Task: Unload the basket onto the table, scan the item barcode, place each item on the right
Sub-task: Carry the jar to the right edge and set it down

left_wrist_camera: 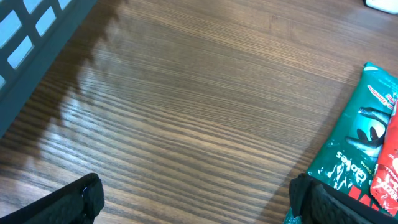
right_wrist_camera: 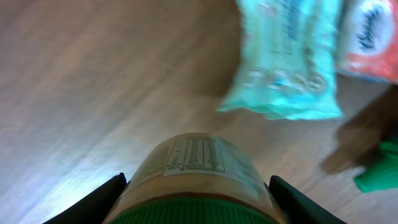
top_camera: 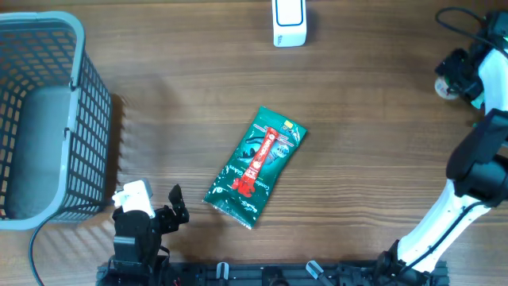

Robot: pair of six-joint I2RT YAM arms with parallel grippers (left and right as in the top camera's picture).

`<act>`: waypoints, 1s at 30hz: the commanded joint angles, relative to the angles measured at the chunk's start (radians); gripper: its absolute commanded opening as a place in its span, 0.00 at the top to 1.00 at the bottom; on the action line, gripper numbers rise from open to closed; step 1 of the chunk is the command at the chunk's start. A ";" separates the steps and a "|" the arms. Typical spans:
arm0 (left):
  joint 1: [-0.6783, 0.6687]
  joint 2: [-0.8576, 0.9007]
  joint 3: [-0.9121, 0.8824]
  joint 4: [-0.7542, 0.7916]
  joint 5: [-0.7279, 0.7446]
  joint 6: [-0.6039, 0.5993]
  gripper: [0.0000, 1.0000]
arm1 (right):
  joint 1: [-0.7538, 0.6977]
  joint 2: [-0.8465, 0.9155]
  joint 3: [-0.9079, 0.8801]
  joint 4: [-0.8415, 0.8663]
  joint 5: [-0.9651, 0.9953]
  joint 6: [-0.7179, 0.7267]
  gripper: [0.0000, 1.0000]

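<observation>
My right gripper is shut on a jar with a green lid and a printed label, one finger on each side; no barcode shows on it. In the overhead view the right gripper is at the far right edge of the table. A white scanner stands at the table's far edge. A green snack packet with a red strip lies flat mid-table. My left gripper rests near the front left, open and empty, its right finger beside the packet.
A grey plastic basket stands at the left. Beyond the jar in the right wrist view lie a teal packet, a red and white packet and a green item. A black cable runs at the top right.
</observation>
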 commanded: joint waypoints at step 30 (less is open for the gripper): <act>-0.005 -0.007 -0.003 0.003 0.005 0.013 0.00 | 0.351 -0.364 0.197 -0.529 -0.482 0.350 0.08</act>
